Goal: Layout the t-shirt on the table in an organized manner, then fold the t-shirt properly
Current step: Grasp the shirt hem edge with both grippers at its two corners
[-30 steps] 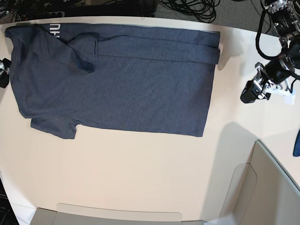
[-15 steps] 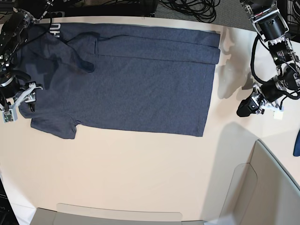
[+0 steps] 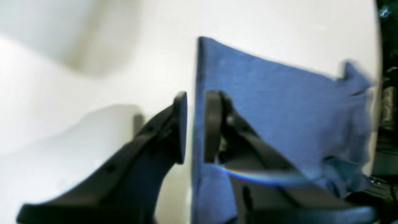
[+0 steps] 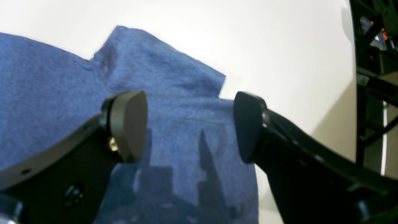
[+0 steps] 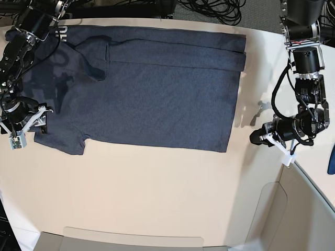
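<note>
The dark navy-grey t-shirt (image 5: 157,89) lies spread flat across the far half of the off-white table (image 5: 157,188), with its far strip folded over. My right gripper (image 5: 39,119) hovers over the shirt's near sleeve at the left end; in the right wrist view its jaws stand wide open over the sleeve cloth (image 4: 174,81) with nothing between them. My left gripper (image 5: 256,137) sits over bare table just off the shirt's hem corner. In the left wrist view its pads (image 3: 211,124) are a narrow gap apart, holding nothing, with the hem edge (image 3: 279,109) lying beyond them.
Grey-beige box walls stand at the near right (image 5: 293,209) and along the near edge (image 5: 131,241). A small brighter blue cloth scrap (image 5: 332,159) shows at the right border. Black cables (image 5: 220,8) lie behind the table's far edge.
The right arm has swung in from the left edge to above the near sleeve. The left gripper has moved nearer and toward the hem corner while its jaws narrowed.
</note>
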